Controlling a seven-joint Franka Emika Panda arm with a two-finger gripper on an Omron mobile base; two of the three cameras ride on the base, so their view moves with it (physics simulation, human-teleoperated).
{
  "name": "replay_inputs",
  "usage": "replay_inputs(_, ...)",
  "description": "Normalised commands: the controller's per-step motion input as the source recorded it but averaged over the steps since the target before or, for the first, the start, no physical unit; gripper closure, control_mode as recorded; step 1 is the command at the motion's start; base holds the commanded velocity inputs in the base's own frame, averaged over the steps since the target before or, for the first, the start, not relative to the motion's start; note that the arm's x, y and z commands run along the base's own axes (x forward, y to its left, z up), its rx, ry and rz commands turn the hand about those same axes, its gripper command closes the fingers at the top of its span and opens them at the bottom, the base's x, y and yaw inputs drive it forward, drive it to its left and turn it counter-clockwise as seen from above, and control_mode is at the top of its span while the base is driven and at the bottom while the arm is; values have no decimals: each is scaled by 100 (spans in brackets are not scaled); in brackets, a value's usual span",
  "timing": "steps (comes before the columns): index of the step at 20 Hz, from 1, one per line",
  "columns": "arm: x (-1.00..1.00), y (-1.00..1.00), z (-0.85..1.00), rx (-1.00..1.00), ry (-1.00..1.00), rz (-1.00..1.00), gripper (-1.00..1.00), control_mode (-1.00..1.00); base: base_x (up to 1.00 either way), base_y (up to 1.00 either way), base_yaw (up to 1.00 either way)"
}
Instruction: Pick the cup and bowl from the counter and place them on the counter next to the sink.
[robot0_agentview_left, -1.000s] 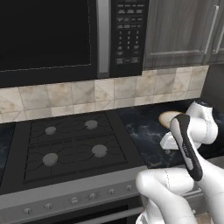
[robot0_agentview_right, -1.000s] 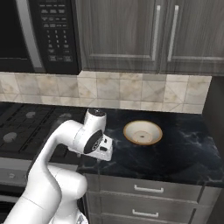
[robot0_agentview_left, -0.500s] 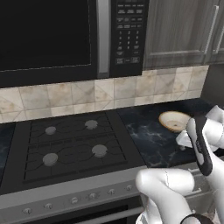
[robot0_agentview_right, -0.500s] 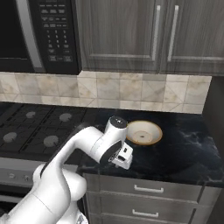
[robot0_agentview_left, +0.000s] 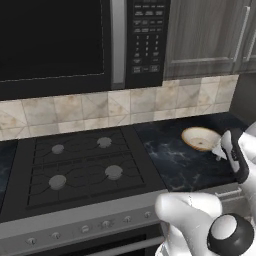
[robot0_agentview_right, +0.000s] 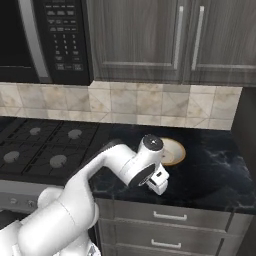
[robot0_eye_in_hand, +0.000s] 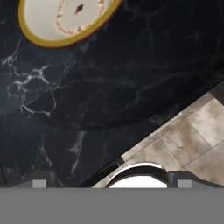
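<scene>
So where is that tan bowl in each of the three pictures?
Left base view: the bowl lies at the right, on the black counter beside the stove.
Right base view: it sits at centre, partly behind the arm's white wrist.
Hand view: it is cut off by the top edge, upper left.
Shared landmark: the white-veined black marble counter under it.

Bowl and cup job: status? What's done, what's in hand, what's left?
Done: nothing that shows. The bowl sits on the black counter right of the stove, not gripped.
In hand: the arm is out over the counter near the bowl; the hand view looks down at the bowl's rim with bare counter below. Whether the gripper is open or shut cannot be told.
Left: grasp the bowl, carry it beside the sink, then the cup.
</scene>
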Motion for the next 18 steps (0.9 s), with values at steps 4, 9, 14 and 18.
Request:
replay_inputs(4,63,-31,20,6,-13,-19,-100,-100,0,0,0)
replay_inputs(9,65,-15,29,1,0,-10,-100,-100,0,0,0)
replay_inputs(14,56,-13,27,0,23,-5,-100,-100,0,0,0)
replay_inputs(18,73,-15,0,-1,23,-1,-100,-100,0,0,0)
